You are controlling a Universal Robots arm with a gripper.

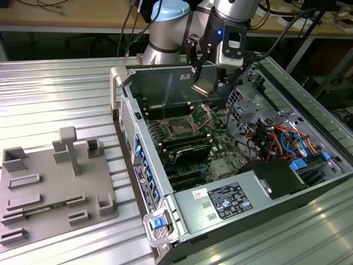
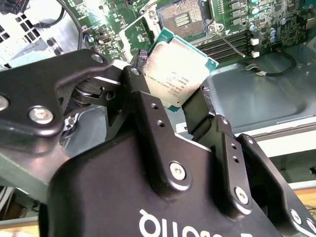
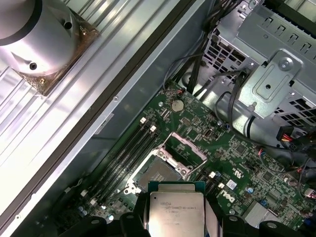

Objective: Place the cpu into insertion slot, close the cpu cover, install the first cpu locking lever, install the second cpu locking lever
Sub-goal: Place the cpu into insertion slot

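Observation:
My gripper (image 1: 203,84) hangs above the open computer case, shut on the cpu (image 1: 202,86), a flat silvery square chip with a green edge. Both wrist views show the chip clamped between the black fingers (image 2: 148,106): cpu (image 2: 177,72), cpu (image 3: 176,211). The insertion slot (image 1: 180,127) lies open on the green motherboard, below the held chip and toward the exterior view's left of it; it also shows as insertion slot (image 3: 157,174) and insertion slot (image 2: 180,18). The cpu cover (image 1: 203,114) stands raised at the slot's far side, seen too as cpu cover (image 3: 183,148).
The case wall (image 1: 124,113) rises at the exterior view's left of the board. A drive cage (image 1: 251,102) with orange and blue cables (image 1: 281,138) stands at the right, a power supply (image 1: 226,201) in front. A grey fixture plate (image 1: 52,187) lies on the metal table outside the case.

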